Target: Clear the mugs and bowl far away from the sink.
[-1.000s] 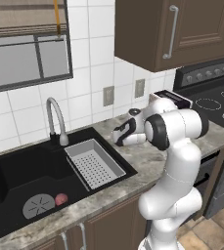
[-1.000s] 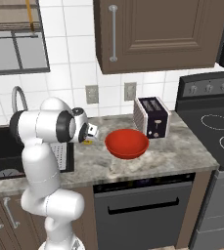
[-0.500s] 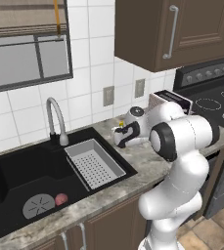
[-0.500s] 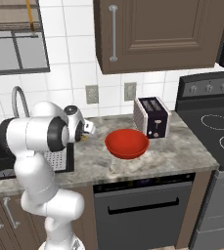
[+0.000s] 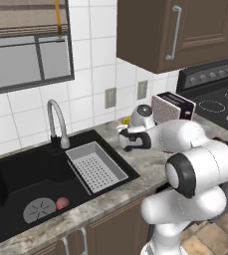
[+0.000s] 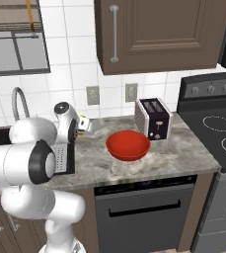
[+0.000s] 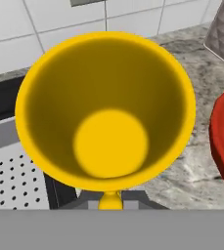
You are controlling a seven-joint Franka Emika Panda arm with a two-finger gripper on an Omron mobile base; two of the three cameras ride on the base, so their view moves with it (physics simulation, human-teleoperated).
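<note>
**Operator:** While I look from the left base camera, I've got the speckled stone counter [image 5: 150, 164] running from the black sink [image 5: 31, 184] past the toaster [image 5: 171, 106] toward the stove [image 5: 220, 99]. White tile wall behind, dark cabinet [image 5: 175, 30] overhead, window [image 5: 26, 45] above the curved tap [image 5: 57, 122]. The grey perforated tray [image 5: 96, 166] sits at the basin's right end.

**Spotter:** And the hand?

**Operator:** The gripper [image 5: 121, 130] is above the counter just right of the tray, with a sliver of yellow at its tip.

**Spotter:** Right base camera?

**Operator:** Same counter, other side. The red bowl [image 6: 128, 145] rests on the stone between my arm and the toaster, well clear of the basin. A dishwasher front [image 6: 144, 217] sits under the counter edge. The yellow mug [image 6: 83, 123] peeks out at the hand, beside the sink's right rim.

**Spotter:** Hand camera?

**Operator:** I'm staring straight into the yellow mug, open mouth toward me, fingers clamped narrow on its thin handle at the bottom. The tray's holes lie lower left, the bowl's rim cuts in at the right, and tile runs across the top.
</note>
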